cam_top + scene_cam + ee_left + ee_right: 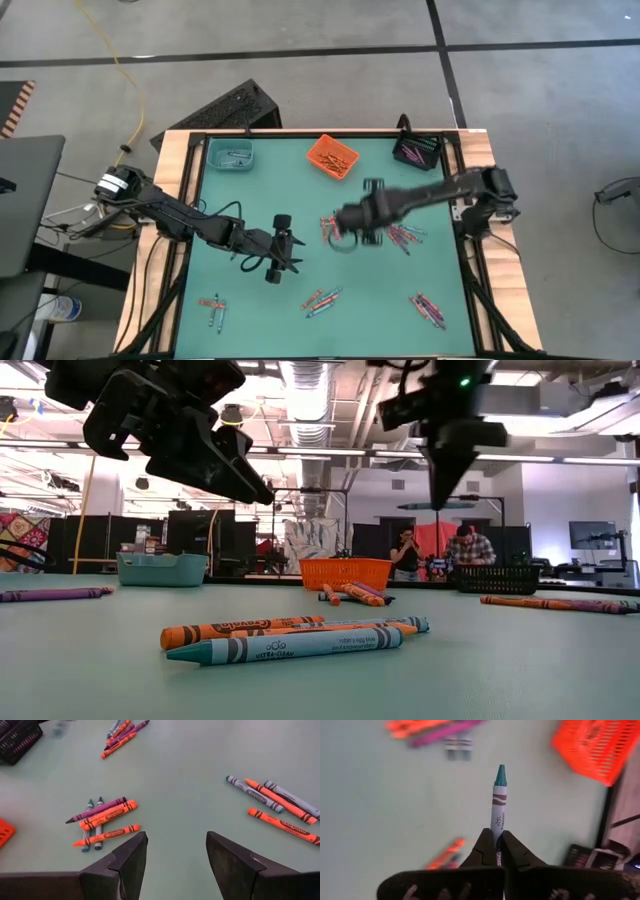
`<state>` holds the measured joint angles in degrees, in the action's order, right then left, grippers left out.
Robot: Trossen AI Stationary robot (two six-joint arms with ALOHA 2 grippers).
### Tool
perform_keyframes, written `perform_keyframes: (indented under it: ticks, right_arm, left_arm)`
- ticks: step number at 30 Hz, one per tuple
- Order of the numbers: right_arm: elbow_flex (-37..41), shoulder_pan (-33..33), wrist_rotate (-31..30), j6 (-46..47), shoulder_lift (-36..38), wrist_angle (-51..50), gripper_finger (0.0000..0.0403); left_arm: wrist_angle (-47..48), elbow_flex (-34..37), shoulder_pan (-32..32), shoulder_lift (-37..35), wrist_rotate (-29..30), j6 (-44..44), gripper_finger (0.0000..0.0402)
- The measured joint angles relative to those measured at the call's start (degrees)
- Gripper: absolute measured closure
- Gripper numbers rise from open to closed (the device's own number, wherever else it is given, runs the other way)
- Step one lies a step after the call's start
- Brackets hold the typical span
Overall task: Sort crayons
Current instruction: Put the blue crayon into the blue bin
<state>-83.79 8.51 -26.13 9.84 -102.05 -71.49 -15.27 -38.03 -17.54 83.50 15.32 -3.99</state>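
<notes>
Teal crayon (499, 802) sits pinched in my right gripper (497, 851), fingers closed tight around its middle, tip pointing out ahead, held up above the mat (270, 300) near the mat's middle. My left gripper (175, 865) hangs a little nearer the mat's front, left of the middle, fingers about half open and holding nothing.

Loose crayons (290, 640) lie in small clusters on the pale green mat: nearest the front edge a teal one with two orange ones just behind it, more to either side, and a bunch around the middle under my right arm. Beyond these, along the far edge of the mat, stand a teal bin (230, 154) at the left, an orange bin (332, 157) in the centre and a black bin (418, 150) at the right.

Past the mat the room opens out: dark partitions, ceiling ducts and strip lights, and two people (440, 552) at a far table.
</notes>
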Motion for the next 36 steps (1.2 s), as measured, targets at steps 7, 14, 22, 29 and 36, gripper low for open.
perform_keyframes:
  ticks: [7,14,22,29,36]
  right_arm:
    - [0.0,-13.3,2.8,-12.9,5.8,4.6,0.0403]
    - [0.0,-21.2,18.3,-23.0,10.2,19.2,0.0403]
    - [0.0,-21.5,35.5,-29.7,13.6,36.2,0.0403]
    - [0.0,-17.5,39.8,-35.3,16.5,42.9,0.0403]
    - [0.0,-13.8,39.8,-39.6,17.0,48.5,0.0403]
  left_arm:
    - [3.1,0.0,0.0,0.0,1.8,2.1,0.0207]
    - [-2.7,0.0,0.1,0.0,19.9,-1.9,0.0207]
    - [-26.3,0.0,2.3,-1.8,24.0,-18.9,0.0207]
    - [-32.5,0.0,6.2,-8.7,20.0,-21.8,0.0207]
    - [-35.1,0.0,10.8,-11.3,1.2,-14.4,0.0207]
